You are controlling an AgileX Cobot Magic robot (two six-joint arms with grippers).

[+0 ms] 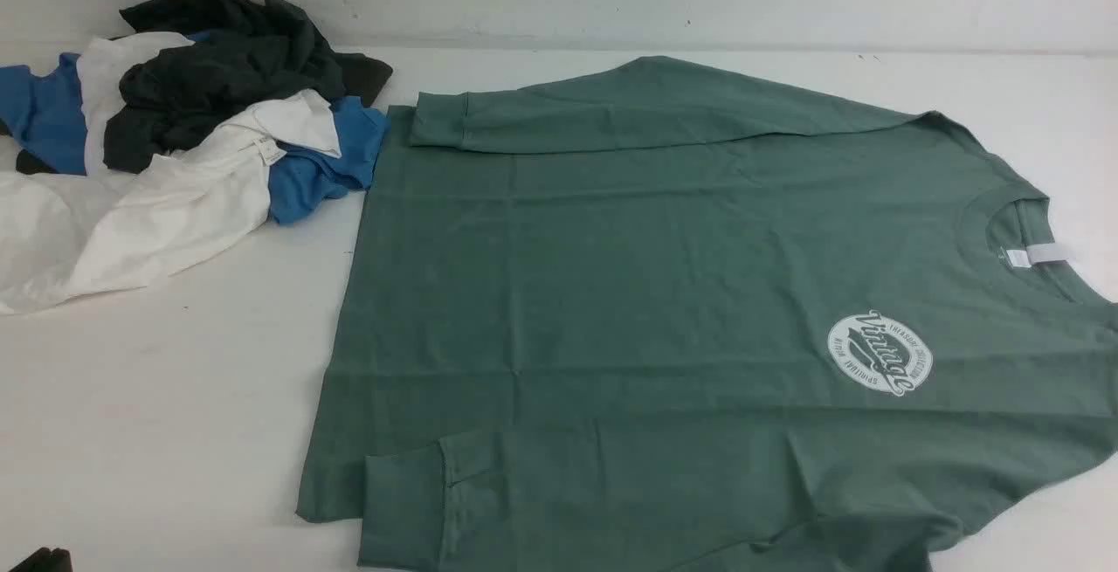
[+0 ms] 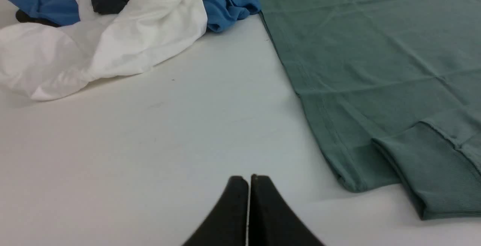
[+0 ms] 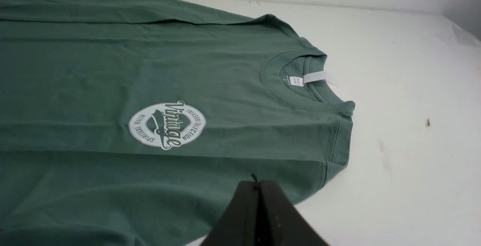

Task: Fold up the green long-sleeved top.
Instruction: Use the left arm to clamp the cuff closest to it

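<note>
Left end effector [image 2: 248,180] closed, empty | right end effector [image 3: 259,184] closed, empty | top [image 1: 664,292] flat on worktop [image 1: 175,423], sleeves [image 1: 559,109] tucked in | risk: shallow pinch could drag a sleeve out

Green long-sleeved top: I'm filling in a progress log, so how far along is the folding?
Done: the green top lies flat, logo up, with the far sleeve and near sleeve laid in over the body. In hand: nothing; the left tool, shut, is over bare table by the hem, and the right tool, shut, is near the shoulder. Left: folding the body itself.
</note>
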